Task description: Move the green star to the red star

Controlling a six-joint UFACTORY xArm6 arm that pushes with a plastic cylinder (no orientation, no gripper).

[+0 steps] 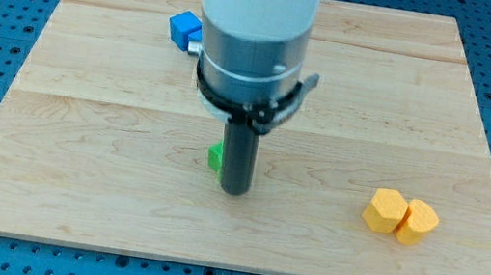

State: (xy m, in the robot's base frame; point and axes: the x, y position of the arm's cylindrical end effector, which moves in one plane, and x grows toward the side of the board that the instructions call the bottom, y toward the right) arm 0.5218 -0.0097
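Observation:
A green block (214, 156) shows only as a small edge just left of my rod near the board's middle; its shape cannot be made out, as the rod hides most of it. My tip (233, 191) rests on the board right beside it, at its right and slightly toward the view's bottom. No red star shows in the view; the arm's white and grey body hides the board's top middle.
A blue cube (183, 28) sits at the top, left of the arm's body. A yellow block (399, 216), heart-like in shape, lies at the lower right. The wooden board (76, 161) rests on a blue pegboard table.

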